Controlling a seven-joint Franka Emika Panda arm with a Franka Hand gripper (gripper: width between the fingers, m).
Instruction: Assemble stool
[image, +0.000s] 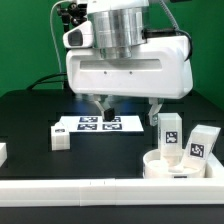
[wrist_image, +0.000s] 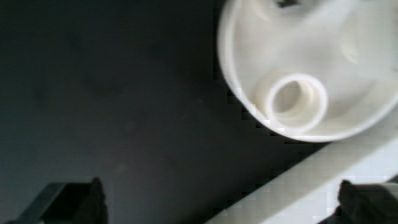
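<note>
1. Our two-finger gripper (image: 127, 113) hangs above the black table (wrist_image: 125, 110) with its dark fingertips (wrist_image: 71, 203) spread wide and nothing between them.
2. In the wrist view, the nearest part is the round white plastic disc seat (wrist_image: 311, 60). It lies flat with one oval socket (wrist_image: 294, 100) facing up. The gripper is apart from it and touches nothing.
3. In the exterior view the seat (image: 180, 168) rests at the front, on that view's right, close to the long white border rail (image: 90, 190). Two white rectangular leg blocks (image: 170, 135) with marker tags rise from inside it, one upright and one leaning. We cannot tell whether they touch its rim.
4. Further out, the thin flat white marker board (image: 97, 123) lies beneath the arm. A small white block (image: 60, 138) sits to the exterior view's left of it. We see a tag on it, and it may be another leg.
5. We judge the task partly done: two legs sit in the seat, and the step in hand is the reach for the next part.
6. The next move calls for shifting away from the seat, toward the small white block. We would then lower with the jaws astride the block, clear of the rail and the two legs.
</note>
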